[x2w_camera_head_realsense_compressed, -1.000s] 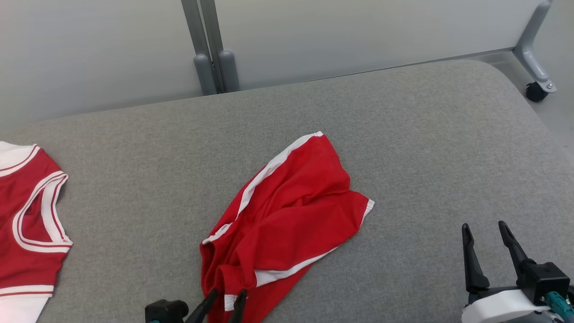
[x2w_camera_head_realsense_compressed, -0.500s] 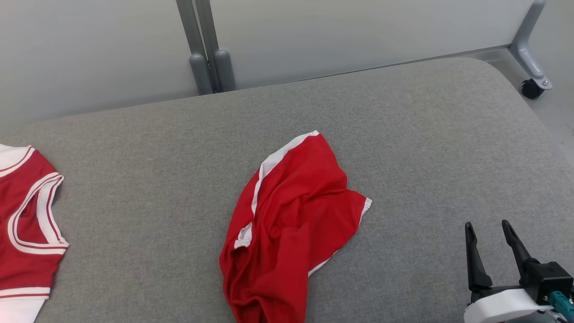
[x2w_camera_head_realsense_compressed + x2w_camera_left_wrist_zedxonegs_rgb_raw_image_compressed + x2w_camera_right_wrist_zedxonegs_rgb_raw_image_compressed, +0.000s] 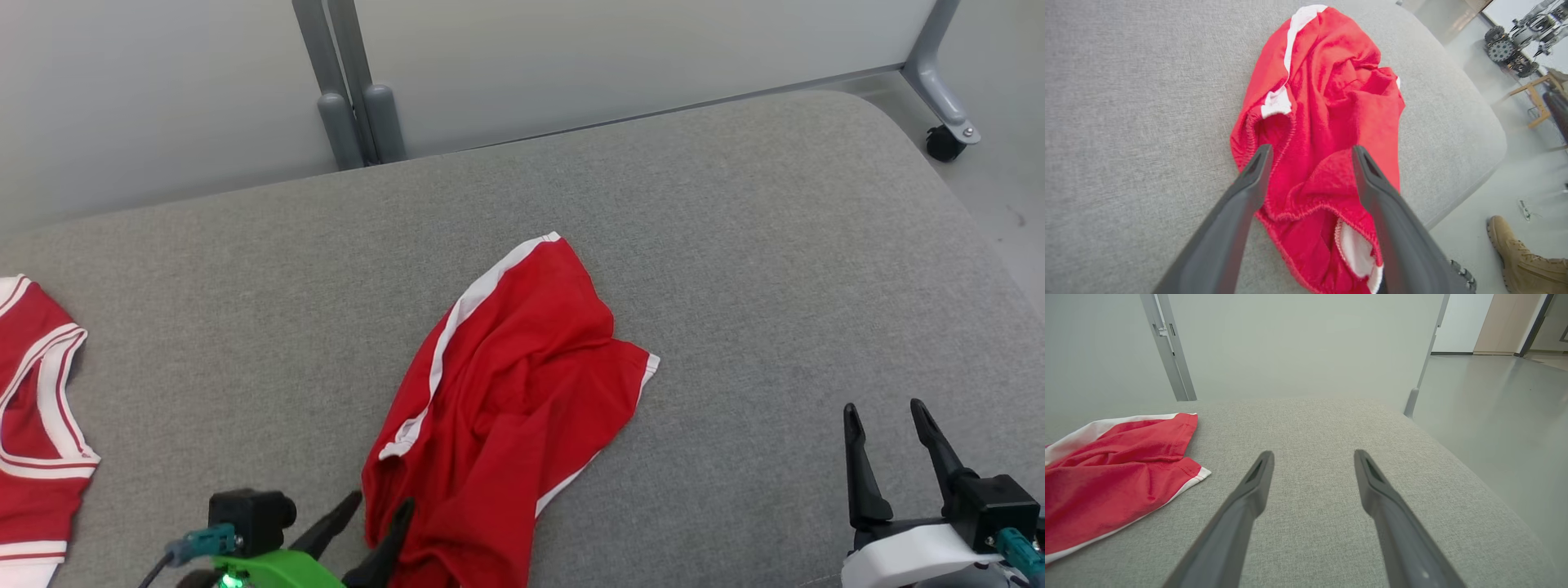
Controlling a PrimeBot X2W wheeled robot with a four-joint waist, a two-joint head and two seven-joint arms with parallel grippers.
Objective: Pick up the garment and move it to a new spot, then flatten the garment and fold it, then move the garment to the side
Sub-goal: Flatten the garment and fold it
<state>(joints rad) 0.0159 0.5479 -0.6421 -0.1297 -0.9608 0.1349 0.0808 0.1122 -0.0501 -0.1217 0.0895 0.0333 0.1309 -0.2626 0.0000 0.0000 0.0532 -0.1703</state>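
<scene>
A pair of red shorts point(image 3: 506, 392) with white side stripes lies crumpled near the middle of a grey padded table point(image 3: 775, 229), slightly towards its near edge. The long axis of the shorts runs on a diagonal, from the near left to the far right. The leg hems point away from the robot and the gathered elastic waistband point(image 3: 1306, 208) lies at the near end, close to the table's near edge. The left gripper point(image 3: 380, 501) sits at that near end, with its two dark fingers point(image 3: 1249, 179) spread wide and pointing along the shorts. In the left wrist view the waistband bunches up in the gap between them, though whether the tips press on the cloth cannot be told. Nothing is gripped. The right gripper point(image 3: 882, 407) hovers over bare table at the near right, well apart from the shorts. Its jaws are also wide and empty, and the nearest leg hem lies off to its left. The left arm is plainly the nearer one, so any grasp would likely start at the waistband. A second red and white garment, a jersey point(image 3: 33, 425), lies at the far left of the table. A tan boot point(image 3: 1515, 249) stands on the floor beyond the table's edge.
</scene>
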